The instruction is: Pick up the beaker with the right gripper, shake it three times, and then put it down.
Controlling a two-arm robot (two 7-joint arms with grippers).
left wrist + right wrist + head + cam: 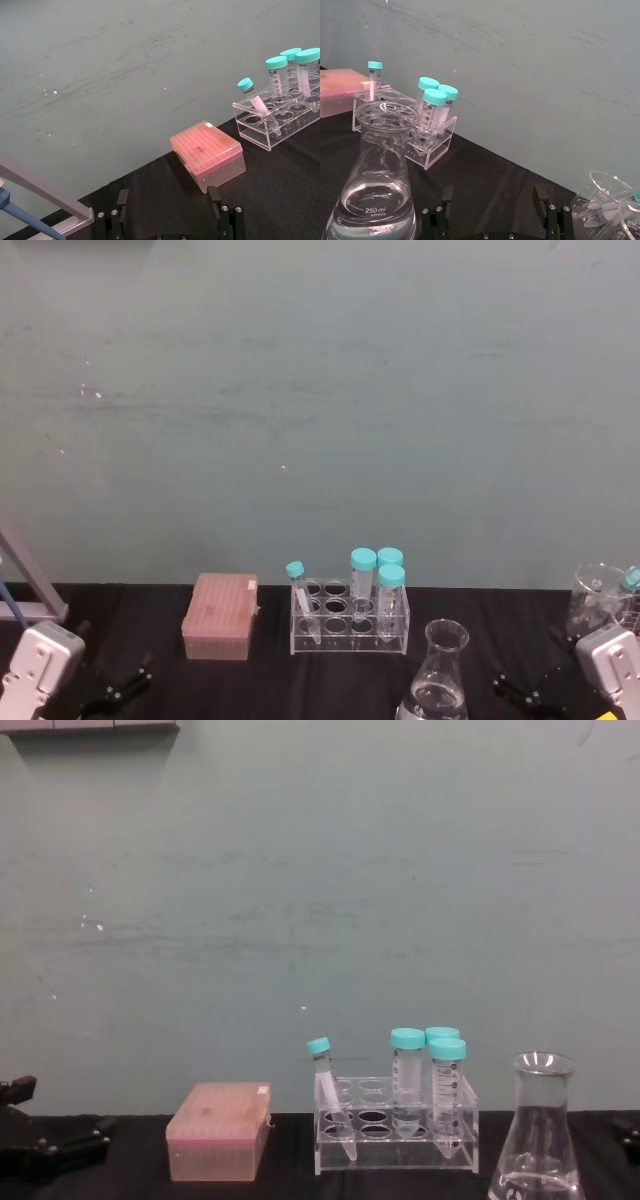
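The beaker [438, 680] is a clear conical flask with a little liquid, standing upright on the black table in front of the tube rack; the right wrist view shows it close up [380, 185], and it also appears in the chest view [540, 1130]. My right gripper [520, 690] rests low on the table to the flask's right, apart from it. Its fingers [540, 196] stand open with nothing between them. My left gripper [120, 685] sits at the table's near left, also open and empty, with its fingers [122, 199] spread wide.
A clear rack [350, 625] with several teal-capped tubes stands mid-table. A pink tip box [220, 615] lies to its left. A glass beaker [598, 595] holding small tubes stands at the far right. A grey stand and blue pipette [30, 200] are at the far left.
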